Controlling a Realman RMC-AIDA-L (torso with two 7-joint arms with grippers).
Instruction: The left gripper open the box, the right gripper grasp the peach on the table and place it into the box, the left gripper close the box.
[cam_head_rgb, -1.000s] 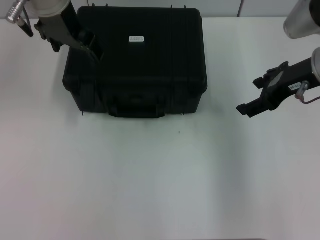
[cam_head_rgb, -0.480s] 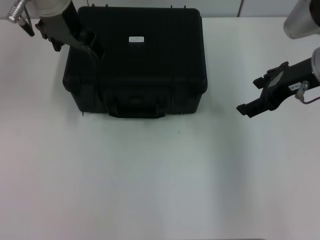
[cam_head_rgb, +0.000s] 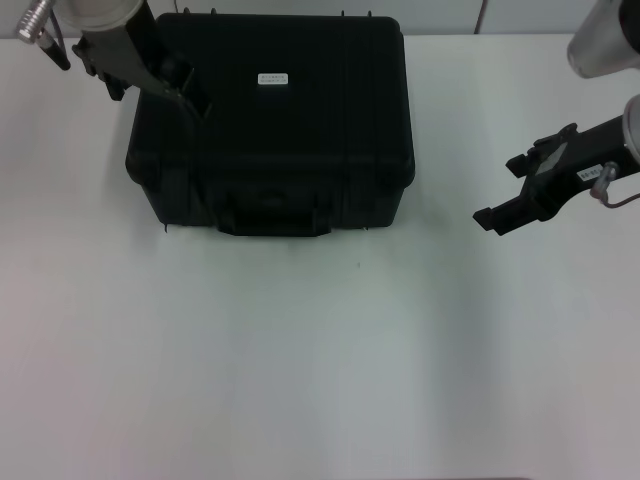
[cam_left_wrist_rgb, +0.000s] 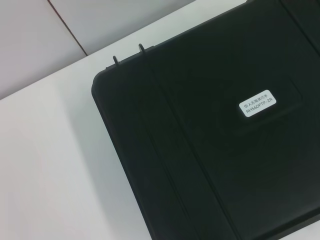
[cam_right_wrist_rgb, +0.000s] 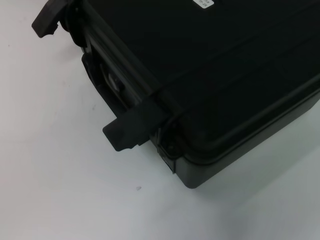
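While shut, the box (cam_head_rgb: 272, 120) sits at the table's (cam_head_rgb: 300, 360) far side; no peach visible.
Rigid, likely heavy lid: lift at front lip by handle (cam_head_rgb: 272, 212). Left gripper (cam_head_rgb: 185, 90) over lid's left-rear corner, finger state unclear; right gripper (cam_head_rgb: 525, 195) parted, empty, well right.

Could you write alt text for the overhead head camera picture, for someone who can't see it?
A closed black box sits on a white table. The left gripper hangs over its far left corner; the right gripper hovers off to the right. No peach shows.

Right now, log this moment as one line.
box: lid shut | left gripper: over box's left rear | right gripper: right of box, open, empty | peach: unseen
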